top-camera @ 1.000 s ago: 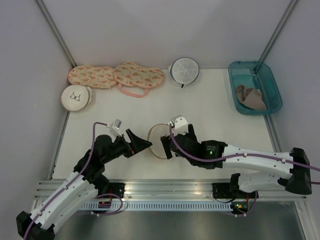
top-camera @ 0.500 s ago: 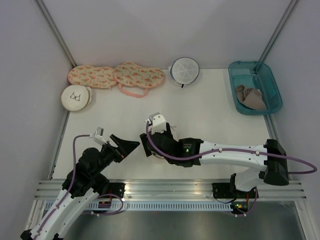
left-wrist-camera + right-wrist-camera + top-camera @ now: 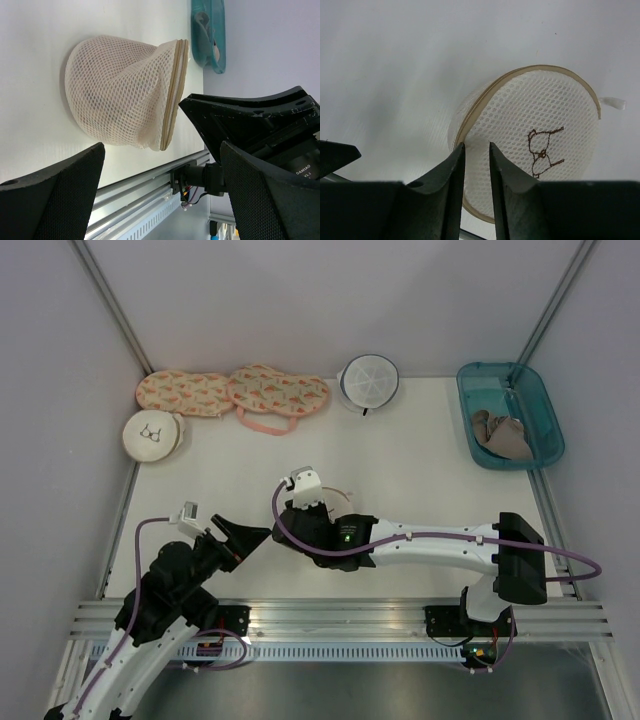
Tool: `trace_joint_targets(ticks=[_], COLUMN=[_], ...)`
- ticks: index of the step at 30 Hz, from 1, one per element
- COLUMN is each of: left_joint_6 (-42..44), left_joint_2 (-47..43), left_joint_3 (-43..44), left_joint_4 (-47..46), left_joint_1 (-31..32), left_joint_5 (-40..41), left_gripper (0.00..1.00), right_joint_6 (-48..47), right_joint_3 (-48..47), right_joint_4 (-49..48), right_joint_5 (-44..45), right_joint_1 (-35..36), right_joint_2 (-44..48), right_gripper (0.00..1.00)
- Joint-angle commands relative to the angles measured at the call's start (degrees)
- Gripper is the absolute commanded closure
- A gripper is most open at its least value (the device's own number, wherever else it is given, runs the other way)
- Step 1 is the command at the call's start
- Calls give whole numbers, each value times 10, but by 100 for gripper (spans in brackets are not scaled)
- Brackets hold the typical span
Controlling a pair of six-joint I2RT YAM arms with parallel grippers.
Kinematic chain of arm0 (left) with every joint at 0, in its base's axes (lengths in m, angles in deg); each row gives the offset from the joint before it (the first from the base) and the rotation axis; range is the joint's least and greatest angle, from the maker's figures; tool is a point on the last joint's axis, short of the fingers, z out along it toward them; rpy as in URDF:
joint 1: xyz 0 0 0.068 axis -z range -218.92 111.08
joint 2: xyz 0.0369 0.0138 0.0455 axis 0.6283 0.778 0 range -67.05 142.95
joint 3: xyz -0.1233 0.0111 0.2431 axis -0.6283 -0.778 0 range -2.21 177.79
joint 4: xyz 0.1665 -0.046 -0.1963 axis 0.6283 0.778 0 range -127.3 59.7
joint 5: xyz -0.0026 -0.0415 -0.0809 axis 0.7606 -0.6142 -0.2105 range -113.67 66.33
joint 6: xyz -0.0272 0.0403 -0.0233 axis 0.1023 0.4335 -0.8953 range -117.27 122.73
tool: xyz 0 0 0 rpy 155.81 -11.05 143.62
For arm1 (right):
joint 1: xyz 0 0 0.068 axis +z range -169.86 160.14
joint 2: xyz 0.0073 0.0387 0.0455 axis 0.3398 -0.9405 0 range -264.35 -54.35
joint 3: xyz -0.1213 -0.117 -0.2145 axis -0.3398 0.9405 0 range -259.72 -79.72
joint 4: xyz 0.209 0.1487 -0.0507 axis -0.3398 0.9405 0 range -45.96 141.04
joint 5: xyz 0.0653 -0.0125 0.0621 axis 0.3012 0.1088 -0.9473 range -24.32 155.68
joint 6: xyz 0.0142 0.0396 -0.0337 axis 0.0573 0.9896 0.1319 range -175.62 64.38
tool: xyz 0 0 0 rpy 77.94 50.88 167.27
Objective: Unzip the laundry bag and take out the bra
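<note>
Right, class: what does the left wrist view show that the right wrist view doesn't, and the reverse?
Only left wrist: the laundry bag side-on as a dome, the teal bin, the metal rail. Only right wrist: the bra outline drawing on the bag's flat face, a white loop at its edge. Both: the bag, its tan rim, the white table.

We see two peach pouches (image 3: 182,392) side by side at the table's (image 3: 430,460) far edge. A white mesh bag (image 3: 368,381) sits right of them. A teal bin (image 3: 492,388) at far right holds what looks like a tan bra (image 3: 503,437).
</note>
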Motion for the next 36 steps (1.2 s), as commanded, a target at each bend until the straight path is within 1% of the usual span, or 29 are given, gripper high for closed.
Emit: trace_joint_targets(ticks=[1,4,6,8,9,10,11,14,20,26,29,34,36], left_joint_6=[-12,-12,-11,-12,-12,-13,-13,-14,-14,-11,-10,-10,-10], left_joint_2=[-26,-26,-27,-27,-27,-28,-28,-28,-27,-28,-28,-29,-29], left_joint_3=[20,22,22,23,23,22,23,22,23,26,27,27,27], left_joint_4=[14,16,19,19,21,20,21,20,20,23,26,27,28], left_joint_1=[1,1,1,1,1,1,1,1,1,1,2,1,1], left_joint_5=[14,15,14,14,14,14,14,14,13,13,14,12,11], left_gripper=[1,1,1,1,1,1,1,1,1,1,1,1,1], right_joint_6=[21,23,23,19,18,12,4,1,2,16,21,16,16], right_joint_3=[-25,-23,-22,-19,-17,-13,-6,-7,-12,-28,-37,-33,-32], right_joint_4=[12,17,20,19,8,-1,-19,-22,-22,6,21,8,4], right_joint_5=[25,27,29,24,19,11,3,-4,-7,23,24,7,6], right_joint_1=[1,1,0,-1,0,1,1,7,13,13,9,8,8], right_joint_2=[-5,-4,-1,5,12,19,23,34,9,-19,-30,-32,-29], right_gripper=[69,78,78,74,70,63,61,60,60,69,67,64,66])
